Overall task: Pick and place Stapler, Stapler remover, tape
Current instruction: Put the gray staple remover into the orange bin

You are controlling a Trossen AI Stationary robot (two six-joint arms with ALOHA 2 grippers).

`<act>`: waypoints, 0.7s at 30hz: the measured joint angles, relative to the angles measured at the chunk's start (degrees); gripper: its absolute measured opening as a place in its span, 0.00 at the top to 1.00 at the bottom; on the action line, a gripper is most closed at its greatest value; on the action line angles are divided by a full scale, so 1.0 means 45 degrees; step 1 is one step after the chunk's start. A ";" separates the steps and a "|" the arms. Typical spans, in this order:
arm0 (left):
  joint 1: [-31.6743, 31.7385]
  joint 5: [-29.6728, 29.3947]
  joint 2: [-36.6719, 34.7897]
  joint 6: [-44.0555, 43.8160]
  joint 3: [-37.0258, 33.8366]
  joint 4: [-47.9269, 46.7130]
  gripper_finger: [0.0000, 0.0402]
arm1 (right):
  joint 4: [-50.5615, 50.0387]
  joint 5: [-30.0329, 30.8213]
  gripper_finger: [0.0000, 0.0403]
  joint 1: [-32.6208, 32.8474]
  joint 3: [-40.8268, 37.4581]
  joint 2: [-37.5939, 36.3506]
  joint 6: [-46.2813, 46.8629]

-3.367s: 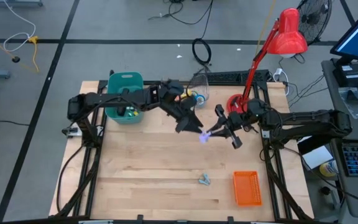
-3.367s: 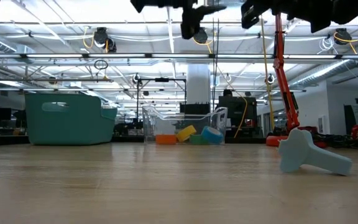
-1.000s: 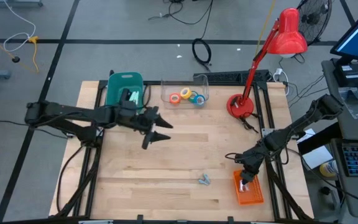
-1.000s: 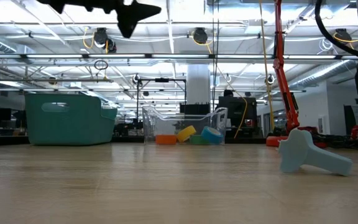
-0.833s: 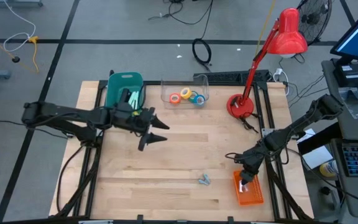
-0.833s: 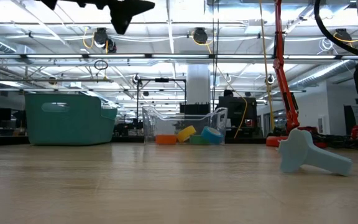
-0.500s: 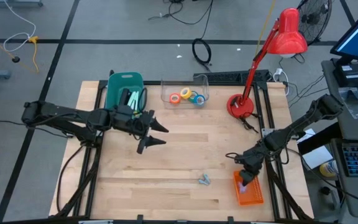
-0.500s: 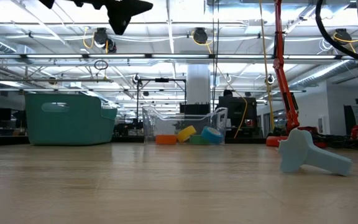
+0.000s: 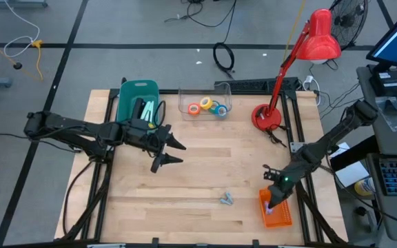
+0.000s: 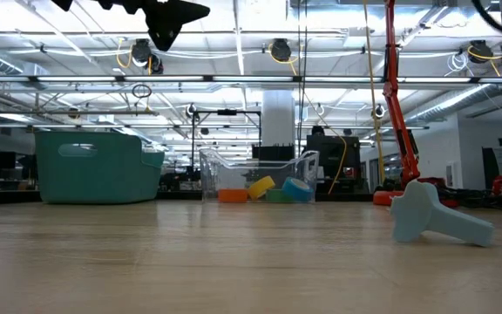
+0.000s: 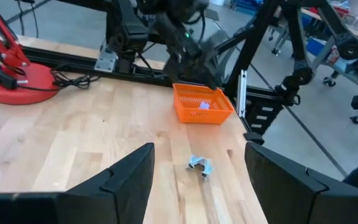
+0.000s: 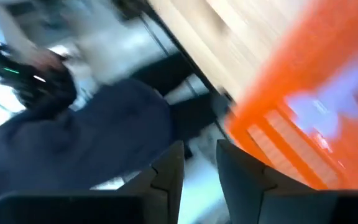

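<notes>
Orange plastic mesh forms the small basket (image 9: 275, 210) at the table's (image 9: 205, 179) right front corner, and a pale lilac object (image 9: 271, 207) is seen lying inside it; its kind cannot be told, and the right wrist view shows it only as a blur. No brand, label or readable writing is visible on anything. The right gripper (image 9: 273, 195) is held just above the basket, its fingers slightly apart with nothing between them. The four tape rolls (image 9: 207, 107), orange, yellow, green and blue rings, are gathered in the clear tray (image 9: 185, 103) at the far edge, beside the teal bin (image 9: 129, 93). A small pale blue stapler remover (image 9: 227, 200) lies on the bare wood left of the basket. The left gripper (image 9: 171, 152) is held over the table's left middle, jaws spread wide and empty.
</notes>
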 joint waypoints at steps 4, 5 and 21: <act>-0.0421 -0.0556 0.0002 -0.0140 0.0000 0.0034 0.37 | 0.1419 0.3639 0.80 0.0445 0.0109 -0.0480 -0.1873; -0.0522 -0.0722 0.0007 -0.0267 0.0000 0.0021 0.37 | 0.1972 0.4577 0.81 0.0457 0.0109 -0.0573 -0.2684; -0.1031 -0.0998 0.0007 -0.1231 0.0005 0.3134 0.37 | 0.7553 0.8579 0.85 -0.1130 0.0123 -0.1301 -1.7131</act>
